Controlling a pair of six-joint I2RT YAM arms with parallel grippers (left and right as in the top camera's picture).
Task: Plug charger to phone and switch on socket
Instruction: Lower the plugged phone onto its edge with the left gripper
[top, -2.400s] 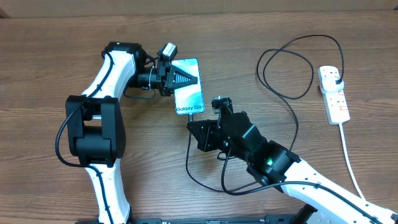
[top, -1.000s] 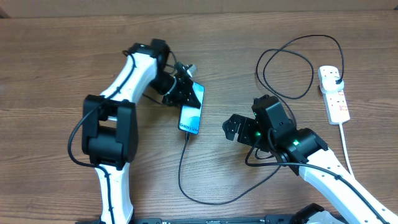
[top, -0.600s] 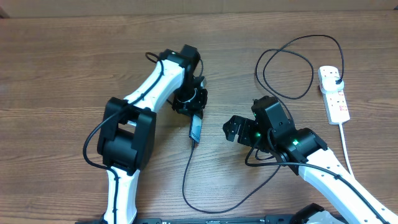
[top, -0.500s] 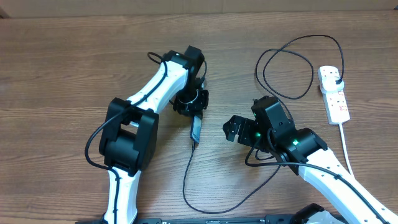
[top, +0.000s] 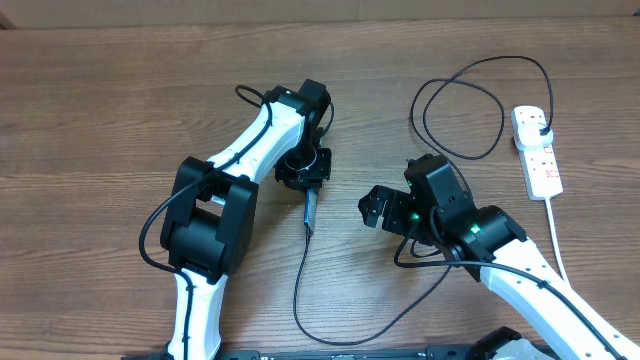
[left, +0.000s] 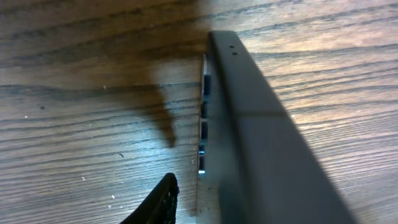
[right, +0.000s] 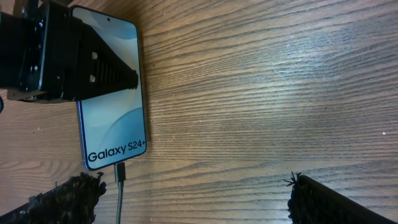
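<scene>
Charger (top: 299, 290) cable loops nearest, tip plugged into lower end of phone (right: 112, 118). R gripper (right: 199, 196) hangs wide w/ nothing betw. its 2 fingers, facing phone, which stands on edge under L gripper (top: 305, 178); can't tell if L grips it. Socket (top: 540, 160) lies far right, white plug in it.

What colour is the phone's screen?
Light blue; the phone shows best in the right wrist view.

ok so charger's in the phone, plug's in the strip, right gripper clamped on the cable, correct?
No: the right gripper is open and empty, per the right wrist view. The charger is in the phone, its plug in the socket.
</scene>
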